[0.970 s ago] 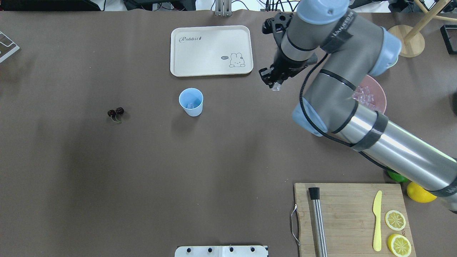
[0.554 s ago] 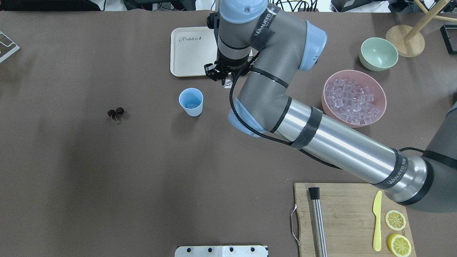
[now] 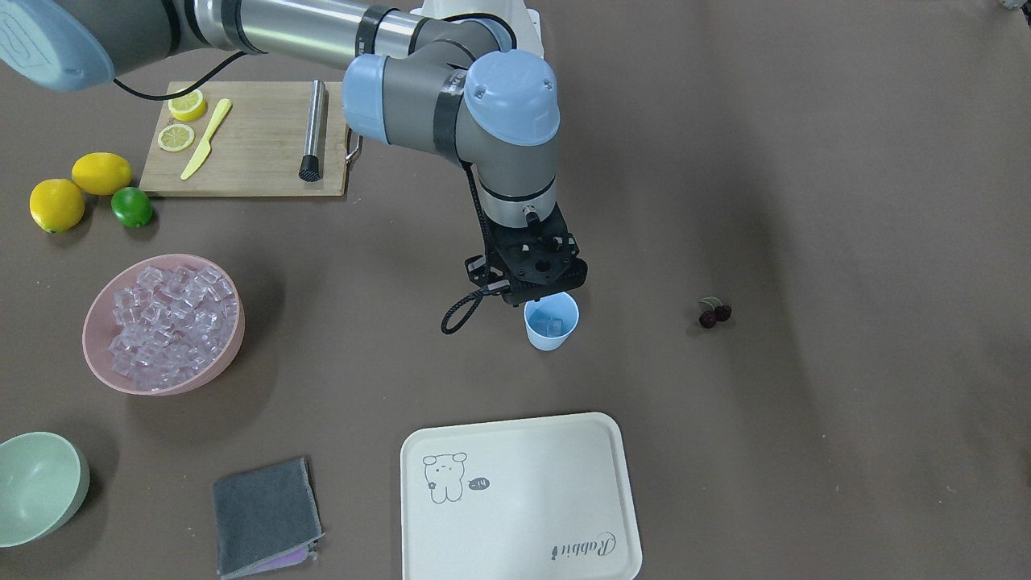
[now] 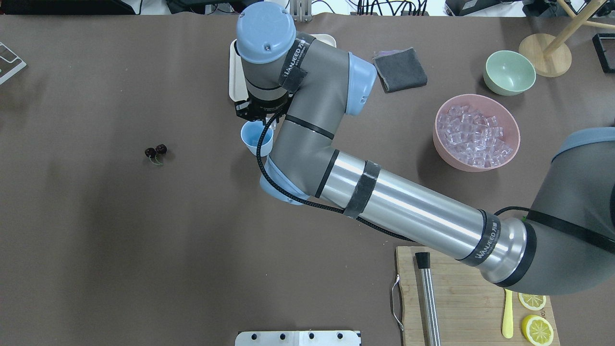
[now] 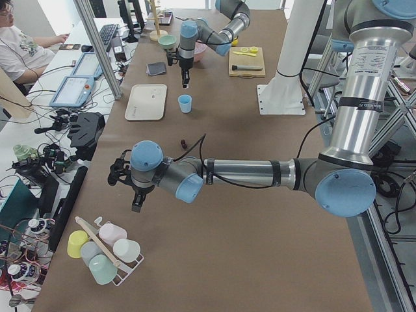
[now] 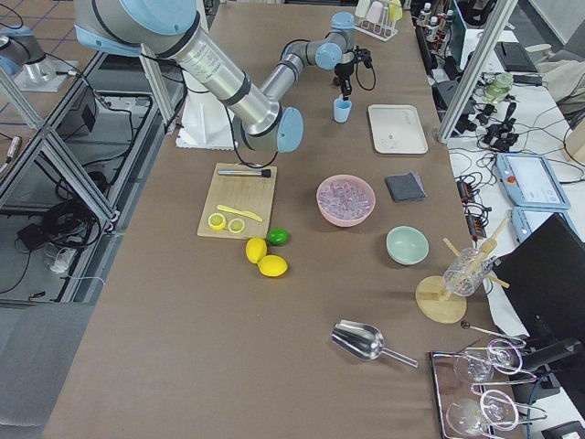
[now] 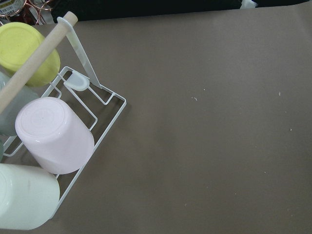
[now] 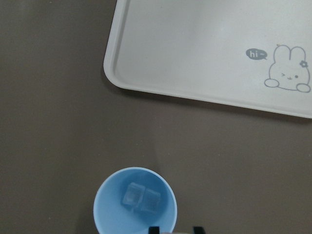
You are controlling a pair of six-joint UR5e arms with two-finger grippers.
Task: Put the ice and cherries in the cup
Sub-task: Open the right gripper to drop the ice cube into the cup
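right gripper [image 8: 175,229] hangs right over the light-blue cup [image 3: 549,340]; jaws only slightly apart, with what looks like a clear ice cube [image 8: 171,232] pinched between them; two more cubes [image 8: 140,199] sit at the cup's bottom; cherries [image 4: 155,151] lie well off to its left; rabbit tray [image 8: 195,48] just beyond it; left gripper [image 5: 135,195] is near a cup rack [image 7: 97,141], can't tell its jaws
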